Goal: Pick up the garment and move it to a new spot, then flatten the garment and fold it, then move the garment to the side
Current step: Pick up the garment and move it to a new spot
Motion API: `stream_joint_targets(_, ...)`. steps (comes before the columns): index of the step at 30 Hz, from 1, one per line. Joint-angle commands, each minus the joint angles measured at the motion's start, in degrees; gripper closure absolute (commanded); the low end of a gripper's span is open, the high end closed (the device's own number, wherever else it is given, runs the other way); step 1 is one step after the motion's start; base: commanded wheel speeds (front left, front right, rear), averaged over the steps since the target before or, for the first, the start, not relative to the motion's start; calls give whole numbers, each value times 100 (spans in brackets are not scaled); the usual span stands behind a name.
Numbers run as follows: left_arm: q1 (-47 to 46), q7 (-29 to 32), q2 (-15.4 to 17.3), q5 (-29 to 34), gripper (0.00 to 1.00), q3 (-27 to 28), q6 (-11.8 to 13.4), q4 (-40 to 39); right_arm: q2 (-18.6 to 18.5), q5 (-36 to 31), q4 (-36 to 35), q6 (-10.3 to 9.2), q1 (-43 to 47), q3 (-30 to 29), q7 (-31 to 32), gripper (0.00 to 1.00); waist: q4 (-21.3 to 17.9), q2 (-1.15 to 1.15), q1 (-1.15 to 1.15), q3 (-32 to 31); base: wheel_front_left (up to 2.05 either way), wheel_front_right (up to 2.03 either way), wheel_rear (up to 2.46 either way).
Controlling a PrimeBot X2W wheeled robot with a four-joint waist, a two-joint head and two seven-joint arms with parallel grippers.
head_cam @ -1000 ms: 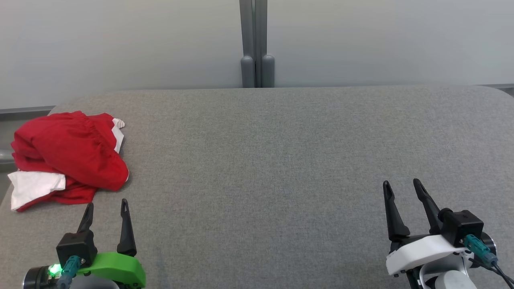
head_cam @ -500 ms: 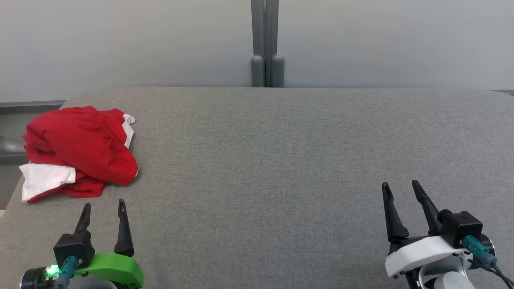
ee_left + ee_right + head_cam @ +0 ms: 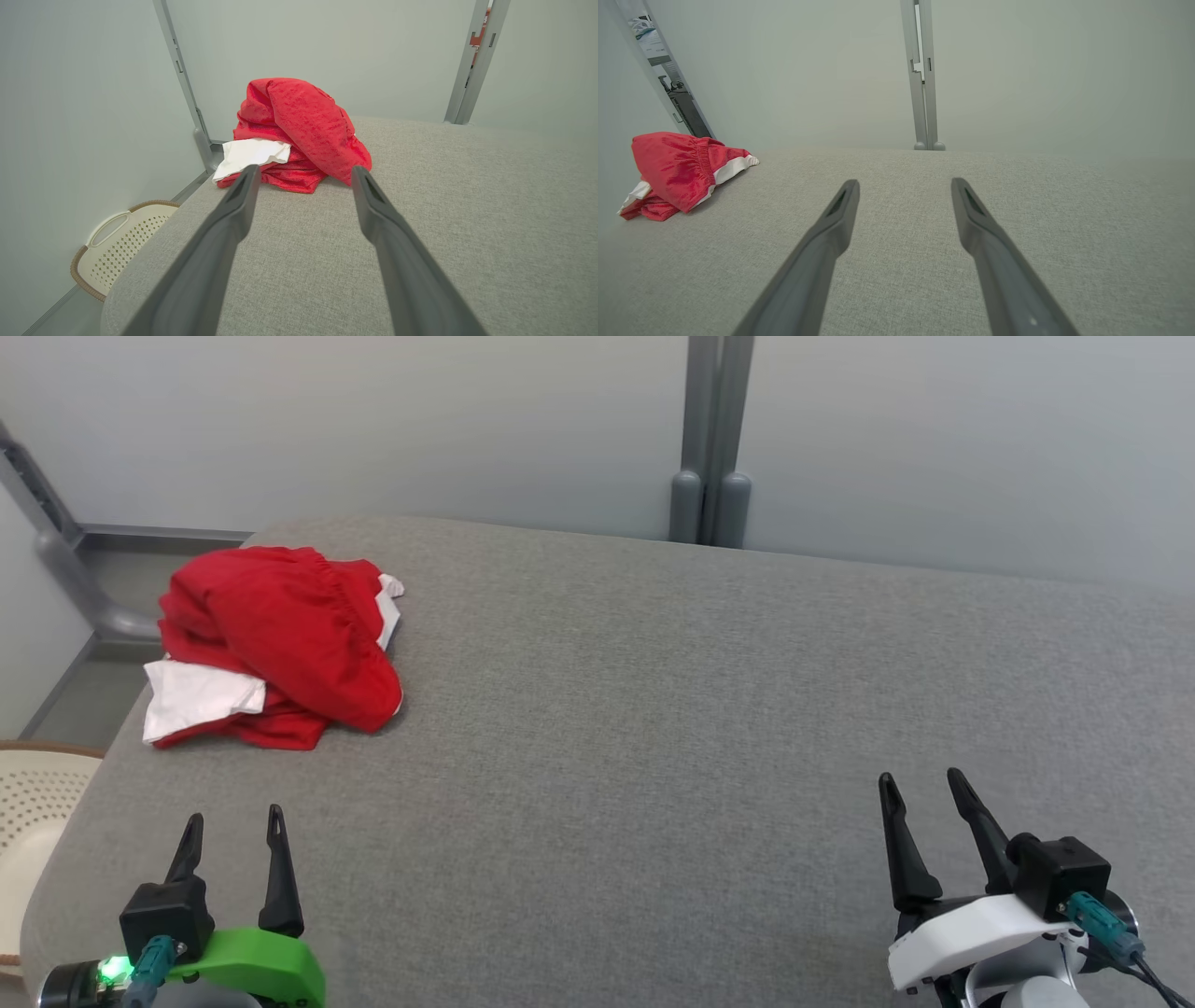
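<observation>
Spread wide and empty, my left pincer (image 3: 233, 814) sits over the near left part of the table (image 3: 653, 728), and my right pincer (image 3: 920, 777), just as open, sits over its near right part. Neither touches any cloth. The garment (image 3: 280, 635) lies in a crumpled red heap with white trim at the table's far left corner, close to the left edge, and a pale basket (image 3: 28, 803) stands on the floor beside that edge. As I judge it, none of the task is done. The heap has not been lifted, so carrying it to a new spot on the table, flattening it, folding it and setting it aside all lie ahead. My left pincer is the nearer one, with bare table between it and the heap. The pile is too bunched to show a true length, but its longer run goes diagonally, from the white flap nearest the table's left edge up towards the far edge. The gathered waistband lies along the right side, facing the middle of the table.
</observation>
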Motion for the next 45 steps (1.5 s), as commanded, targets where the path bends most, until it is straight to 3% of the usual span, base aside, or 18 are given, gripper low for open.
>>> stream_joint_targets(1,39,-1,61,4,0,1,26,7,-24,49,15,-2,75,9,-39,0,302,0,0,-33,0,0,0)
stream_joint_targets(23,128,-150,95,-119,0,3,189,50,-26,145,275,-2,-154,422,-86,0,1493,0,0,7,0,0,0)
stream_joint_targets(40,-3,-333,131,-239,0,32,235,139,-26,78,391,-2,-273,477,-99,0,1537,0,0,103,0,0,0)
stream_joint_targets(45,-154,-377,133,-341,0,99,259,129,-26,17,312,-2,-294,444,-98,0,1321,0,0,193,0,0,0)
